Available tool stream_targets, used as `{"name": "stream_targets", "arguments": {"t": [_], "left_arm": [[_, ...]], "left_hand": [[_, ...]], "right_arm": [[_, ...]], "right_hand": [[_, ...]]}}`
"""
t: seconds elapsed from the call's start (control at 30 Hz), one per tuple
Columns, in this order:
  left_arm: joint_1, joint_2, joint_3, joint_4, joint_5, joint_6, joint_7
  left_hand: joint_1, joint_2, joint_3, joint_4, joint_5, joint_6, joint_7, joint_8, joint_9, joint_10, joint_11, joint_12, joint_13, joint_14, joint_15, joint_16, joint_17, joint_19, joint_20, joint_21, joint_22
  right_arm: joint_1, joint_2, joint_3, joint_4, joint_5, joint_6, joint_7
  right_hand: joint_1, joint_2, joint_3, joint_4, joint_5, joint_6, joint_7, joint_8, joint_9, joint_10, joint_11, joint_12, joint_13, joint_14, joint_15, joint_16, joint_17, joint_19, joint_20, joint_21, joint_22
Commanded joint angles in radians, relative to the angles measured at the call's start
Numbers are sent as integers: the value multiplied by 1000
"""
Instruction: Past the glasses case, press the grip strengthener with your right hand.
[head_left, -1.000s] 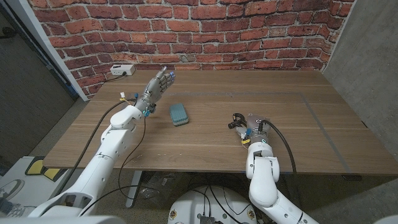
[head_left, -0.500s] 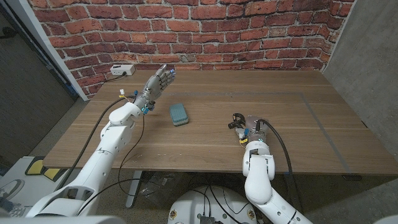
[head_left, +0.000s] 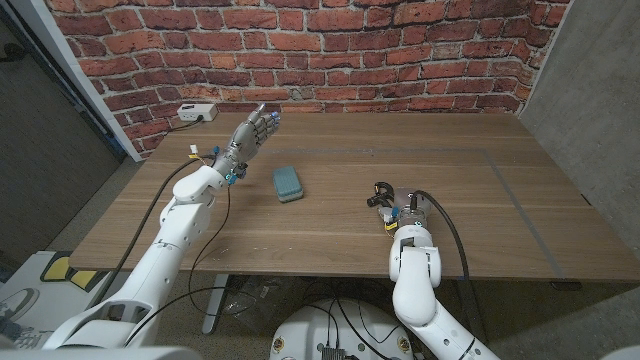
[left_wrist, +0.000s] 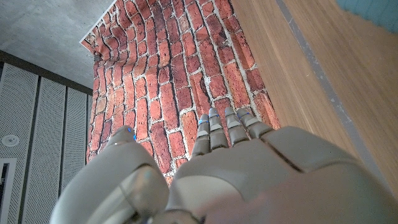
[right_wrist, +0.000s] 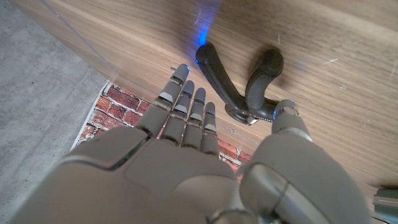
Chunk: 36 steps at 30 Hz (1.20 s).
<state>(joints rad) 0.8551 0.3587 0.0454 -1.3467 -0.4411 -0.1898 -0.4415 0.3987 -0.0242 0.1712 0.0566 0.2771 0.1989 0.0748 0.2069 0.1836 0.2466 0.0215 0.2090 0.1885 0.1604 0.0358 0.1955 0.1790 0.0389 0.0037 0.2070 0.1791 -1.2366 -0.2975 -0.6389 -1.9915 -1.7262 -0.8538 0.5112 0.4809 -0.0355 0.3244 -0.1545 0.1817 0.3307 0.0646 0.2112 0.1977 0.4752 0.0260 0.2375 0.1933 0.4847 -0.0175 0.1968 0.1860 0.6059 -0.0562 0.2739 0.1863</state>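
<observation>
A black grip strengthener (head_left: 380, 193) lies on the wooden table (head_left: 330, 235), well to the right of the teal glasses case (head_left: 289, 183). In the right wrist view its two black handles (right_wrist: 239, 81) spread away from a coil just beyond my fingertips (right_wrist: 186, 93). My right hand (head_left: 403, 203) sits right beside it with fingers stretched out and holding nothing; the thumb tip (right_wrist: 285, 113) is next to the coil, and I cannot tell whether they touch. My left hand (head_left: 256, 128) is raised over the table's far left, fingers apart and empty. A corner of the case (left_wrist: 373, 6) shows in the left wrist view.
A white power strip (head_left: 196, 113) lies at the far left edge by the brick wall (head_left: 330, 50). A dark line (head_left: 510, 190) runs across the tabletop on the right. Cables trail along both arms.
My right forearm has shifted slightly to the left while the hand stays by the grip strengthener. The left hand has hardly moved.
</observation>
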Motion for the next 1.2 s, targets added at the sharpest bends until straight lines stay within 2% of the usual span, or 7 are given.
{"name": "stream_targets", "arguments": {"t": [0.03,0.27,0.57,0.77,0.87,1.03,1.2], "left_arm": [[3,-2,-4,9,-5,-10,-16],[8,3,-6,12,-7,-4,-24],[4,3,-8,21,-8,-8,-34],[-1,0,-7,33,-9,-6,-45],[-3,-2,-6,37,-8,-4,-47],[-7,-7,-7,43,-6,-6,-49],[-6,-9,-7,40,-3,-2,-45]], "left_hand": [[4,6,-3,2,-2,8,-4,0,5,11,-1,1,1,14,0,-3,3,3,9,-3,2],[5,7,-4,2,-3,10,-2,0,5,12,-2,1,2,16,-1,-3,3,3,11,-3,2],[6,8,-5,2,-4,12,-5,0,5,13,-4,0,2,18,0,-3,3,3,11,-3,2],[6,8,-6,2,-4,12,-5,-1,5,15,-4,1,2,18,1,-3,3,3,12,-3,2],[6,9,-6,2,-5,12,-6,-1,5,15,-4,1,2,18,1,-3,3,2,14,-4,2],[7,9,-7,2,-5,14,-5,-1,5,17,-5,1,2,19,0,-3,3,1,17,-4,2],[7,10,-7,2,-6,14,-4,-1,5,18,-5,1,2,20,1,-3,3,0,18,-4,2]], "right_arm": [[1,9,18,-3,11,19,28],[12,16,21,13,9,11,40],[31,18,16,19,-8,22,95],[37,20,22,15,-13,26,123],[42,18,26,15,-17,33,146],[52,15,32,20,-29,45,184],[56,12,39,22,-28,51,194]], "right_hand": [[19,0,9,-2,4,26,4,10,4,20,1,8,2,15,-9,-1,0,25,-26,6,1],[28,0,12,-5,4,29,10,9,4,23,7,8,1,14,-7,-3,-2,27,-28,5,0],[35,2,15,-4,3,37,7,10,4,27,6,8,0,10,-1,-7,-2,21,-22,1,-1],[52,14,26,-4,3,56,1,14,4,48,6,13,-1,27,-8,-3,-2,41,-29,5,-1],[72,28,38,-7,5,60,-1,14,4,57,1,14,-2,40,-13,-1,-3,50,-31,6,-1],[161,65,84,-25,18,77,-7,14,4,71,-2,12,-5,62,-30,-2,-5,75,-42,10,-1],[238,80,122,-33,28,91,-17,13,4,90,-18,12,-6,92,-49,-1,-7,99,-56,15,-1]]}}
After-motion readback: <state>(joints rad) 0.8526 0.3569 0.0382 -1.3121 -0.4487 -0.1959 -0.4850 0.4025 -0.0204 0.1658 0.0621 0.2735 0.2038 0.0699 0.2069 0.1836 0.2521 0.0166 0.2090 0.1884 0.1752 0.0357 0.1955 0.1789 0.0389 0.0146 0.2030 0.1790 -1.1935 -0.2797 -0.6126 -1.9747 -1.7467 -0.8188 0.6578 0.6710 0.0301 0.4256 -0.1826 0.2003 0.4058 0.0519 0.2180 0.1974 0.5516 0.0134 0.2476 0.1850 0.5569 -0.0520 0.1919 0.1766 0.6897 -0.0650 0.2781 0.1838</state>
